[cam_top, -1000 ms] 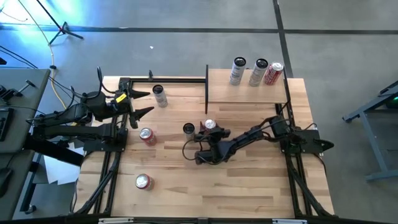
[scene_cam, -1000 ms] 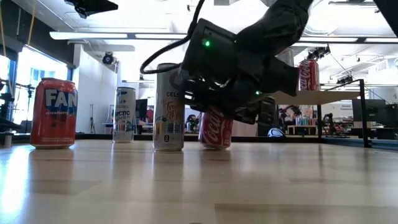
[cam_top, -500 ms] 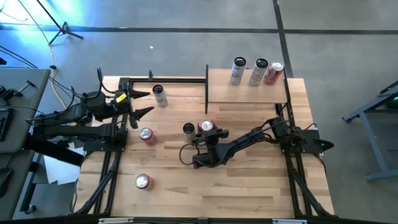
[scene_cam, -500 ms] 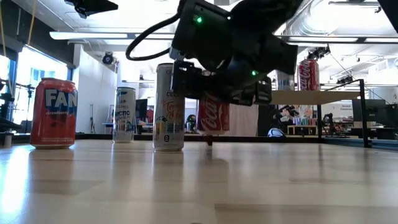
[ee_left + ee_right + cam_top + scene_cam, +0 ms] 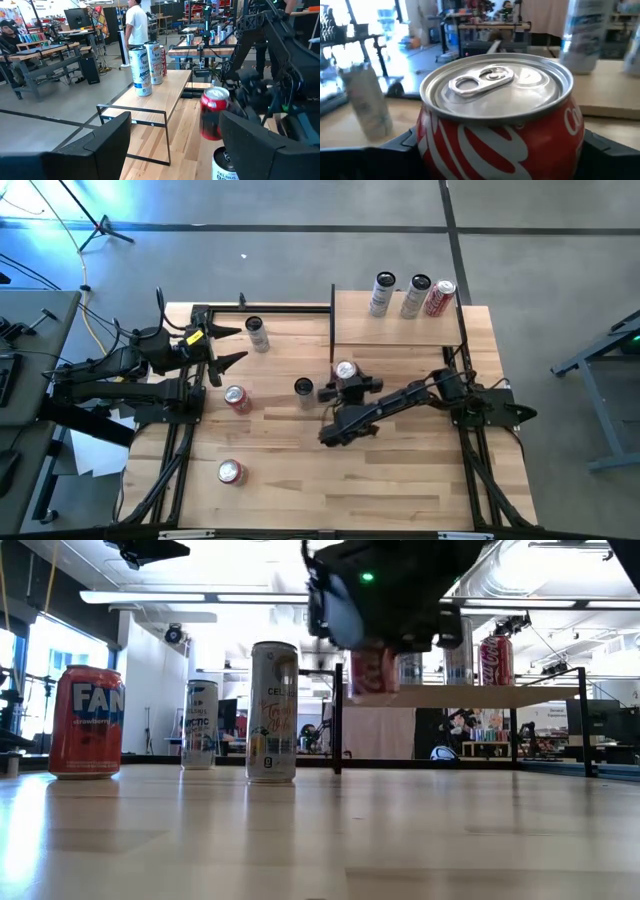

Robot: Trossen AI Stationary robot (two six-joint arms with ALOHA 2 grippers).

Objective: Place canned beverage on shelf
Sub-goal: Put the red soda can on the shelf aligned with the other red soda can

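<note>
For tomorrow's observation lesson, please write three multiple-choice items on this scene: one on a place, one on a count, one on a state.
1. Where is the red can in the right gripper?
A. lying on the shelf
B. lifted clear of the table
C. standing beside the orange can

2. How many cans stand on the shelf?
A. three
B. one
C. five

3. How is the left gripper?
A. shut on a can
B. out of sight
C. open, holding nothing

Answers:
1 B: the low view shows the can in the air, above the table.
2 A: the high view shows three can tops along the far edge.
3 C: its fingers are spread at the table's left edge, nothing between them.
</note>
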